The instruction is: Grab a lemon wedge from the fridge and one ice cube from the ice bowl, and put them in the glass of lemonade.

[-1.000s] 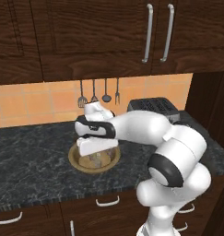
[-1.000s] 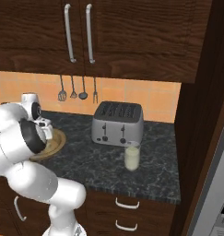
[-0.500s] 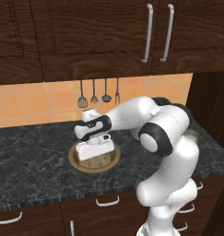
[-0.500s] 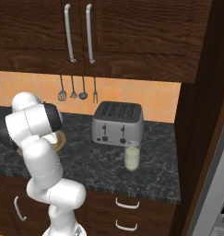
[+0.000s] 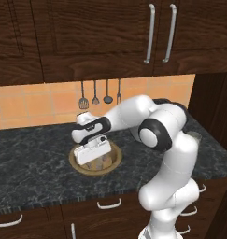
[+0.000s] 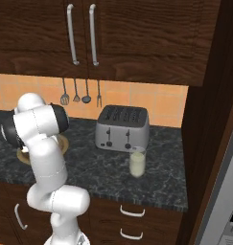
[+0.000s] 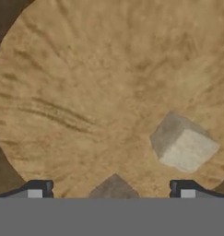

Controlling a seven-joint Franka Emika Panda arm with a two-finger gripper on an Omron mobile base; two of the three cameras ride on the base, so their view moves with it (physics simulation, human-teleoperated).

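Observation:
The wooden ice bowl (image 5: 74, 162) sits on the dark counter, and its light brown floor (image 7: 85, 92) spreads across the hand view. My gripper (image 5: 97, 161) points down into it, open, with nothing between its fingers gripped. One whitish ice cube (image 7: 185, 145) lies to the right in the hand view. The top of another ice cube (image 7: 114, 188) peeks up between my fingertips (image 7: 37, 189). The glass of lemonade (image 6: 137, 162) stands in front of the toaster's right end. A grey strip of the fridge (image 6: 229, 191) shows at the far right. The lemon wedge is out of view.
A silver toaster (image 6: 122, 128) stands on the counter between bowl and glass. Utensils (image 5: 98, 93) hang on the tiled wall behind the bowl. Dark wooden cabinets (image 5: 157, 32) hang overhead, and a tall dark panel (image 6: 204, 119) closes the counter's right end.
The hand has come down lower over the bowl, and the arm's elbow has swung up and to the right. The jaws have stayed wide.

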